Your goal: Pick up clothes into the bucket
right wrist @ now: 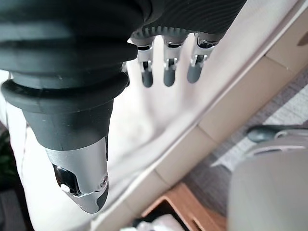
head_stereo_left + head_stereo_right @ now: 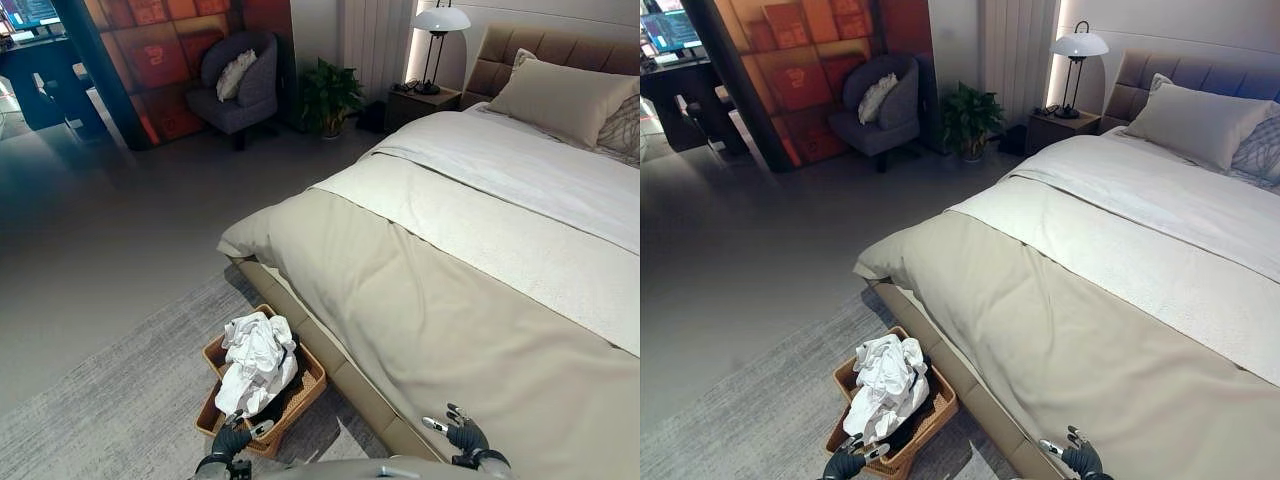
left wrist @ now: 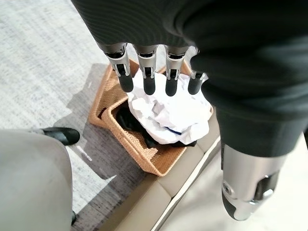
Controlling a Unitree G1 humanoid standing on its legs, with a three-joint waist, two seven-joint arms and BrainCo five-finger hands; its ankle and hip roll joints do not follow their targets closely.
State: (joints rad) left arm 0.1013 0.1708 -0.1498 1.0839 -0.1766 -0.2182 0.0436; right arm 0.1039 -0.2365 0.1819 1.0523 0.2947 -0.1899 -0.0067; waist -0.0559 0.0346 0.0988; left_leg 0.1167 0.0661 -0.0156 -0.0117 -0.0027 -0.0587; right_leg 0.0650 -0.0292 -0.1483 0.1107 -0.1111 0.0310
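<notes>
Left eye view: a wicker basket (image 2: pixel 309 385) sits on the rug (image 2: pixel 110 400) just beside the bed (image 2: pixel 450 300), heaped with crumpled white clothes (image 2: pixel 256 362) over dark ones. Above the basket's near edge hangs the left hand (image 2: pixel 232 438), fingers straight and empty. On the far side of the bed frame from the basket, the right hand (image 2: pixel 462 431) hovers over the bedspread, fingers relaxed, holding nothing.

- My left hand (image 2: pixel 229 441) hangs well above the near end of the basket (image 2: pixel 300 395), fingers (image 3: pixel 149 79) straight and relaxed, thumb apart, holding nothing
- My right hand (image 2: pixel 462 434) hovers over the bed's (image 2: pixel 450 330) near edge, fingers (image 1: pixel 167 74) loosely extended, palm empty
</notes>
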